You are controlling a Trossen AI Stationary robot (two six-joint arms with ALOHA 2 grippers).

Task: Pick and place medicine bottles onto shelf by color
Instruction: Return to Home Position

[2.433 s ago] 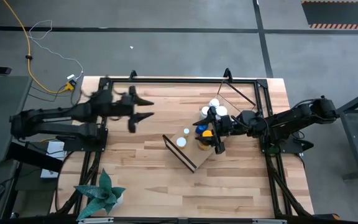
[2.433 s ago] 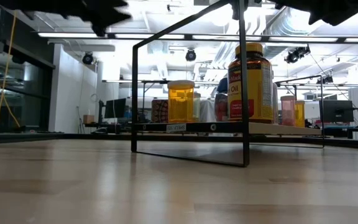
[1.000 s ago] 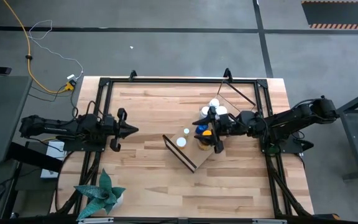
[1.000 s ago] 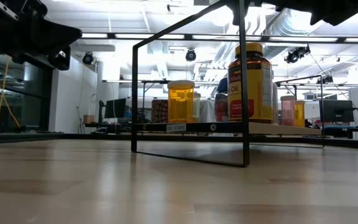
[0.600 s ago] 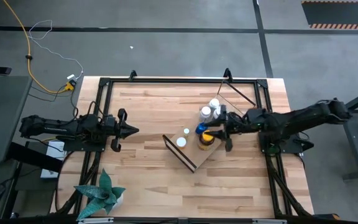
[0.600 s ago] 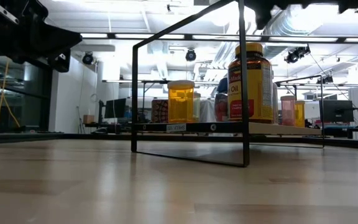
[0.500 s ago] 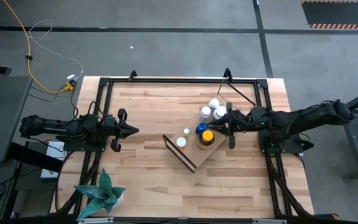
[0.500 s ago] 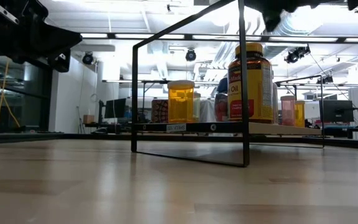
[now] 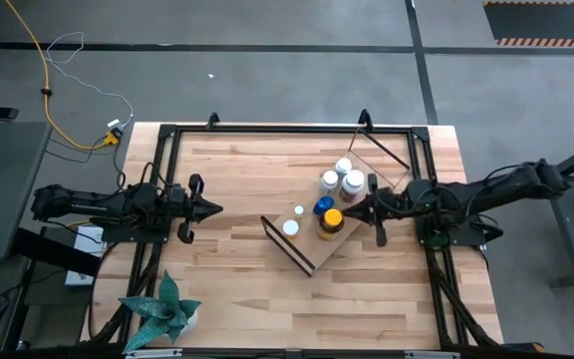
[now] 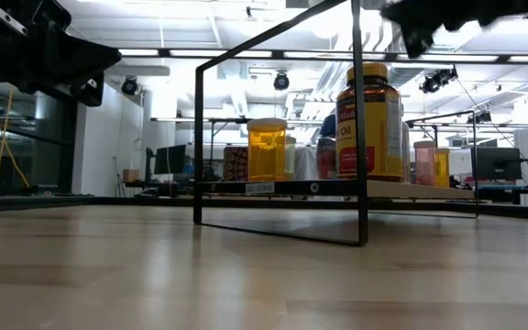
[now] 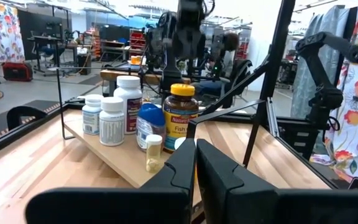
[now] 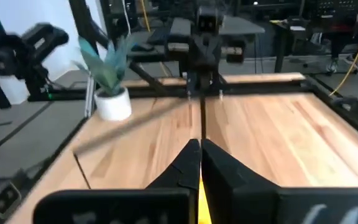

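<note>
Across the butcher-block tabletop [image 9: 237, 179], right of its middle, the shelf [image 9: 310, 251] sits at a slant. Its dark edge strip faces the table's centre and a thin black wire frame stands over it. All the bottles in view stand upright on its board. The left arm lies low along the table's left side, its left gripper [image 9: 215, 208] well apart from the shelf, fingers pressed together and pointing toward it. The right arm reaches in from the right edge. The right gripper [image 9: 348, 209] is just beside the bottles, its fingers closed against each other and holding nothing. A potted plant [image 9: 162, 304] stands at the near left corner. On the shelf, the amber bottle [image 9: 332, 218] with its yellow cap is the tallest. The blue bottle [image 9: 322, 206] is just beside it. Three white bottles [image 9: 353, 180] cluster behind those two. Two small bottles [image 9: 290, 227] with white caps stand near the dark edge strip, apart from the rest.
</note>
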